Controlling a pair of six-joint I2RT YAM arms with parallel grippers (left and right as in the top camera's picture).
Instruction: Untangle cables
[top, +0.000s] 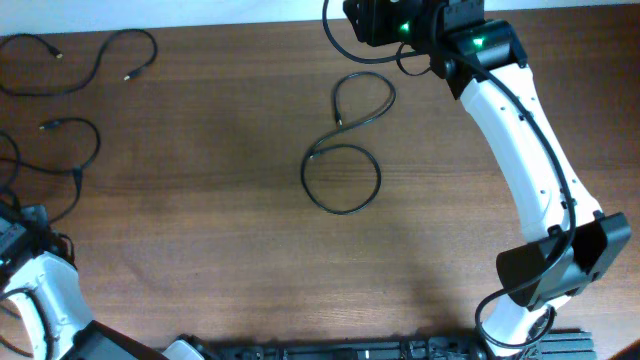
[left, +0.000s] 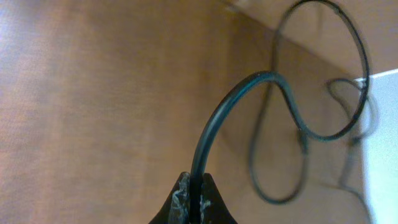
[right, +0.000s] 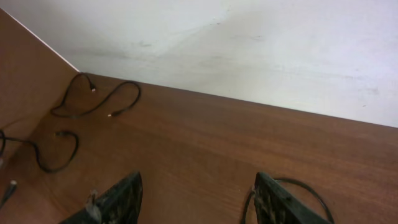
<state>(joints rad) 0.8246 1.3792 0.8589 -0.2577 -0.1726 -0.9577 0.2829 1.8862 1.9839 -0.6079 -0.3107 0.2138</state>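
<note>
Two fingers (left: 181, 200) of the left gripper (left: 194, 206) are pinched shut on a thin black cable (left: 214, 118), and it springs up out of the grip in a stiff arch before dropping into loose loops on the table (left: 93, 93). From overhead, that left arm sits folded low at the near-left corner, wrist right by the table's edge, with the held cable (top: 90, 150) curling away toward the far side. Another cable (top: 153, 48) lies in the far-left corner, apart from it. Over to the right gripper (right: 199, 205): jaws half open, empty, the arm stretched long from its near-right base to the far edge, the camera looking across toward the wall (right: 249, 43). Just beside it lies the figure-eight cable (top: 380, 178), mid-table, untouched. The call here, I'd say: keep the pinch firm, draw slowly and low so the loops open rather than cinch, and stop if the cord goes taut. Whether the loops cross in a real knot, the blur hides.
</note>
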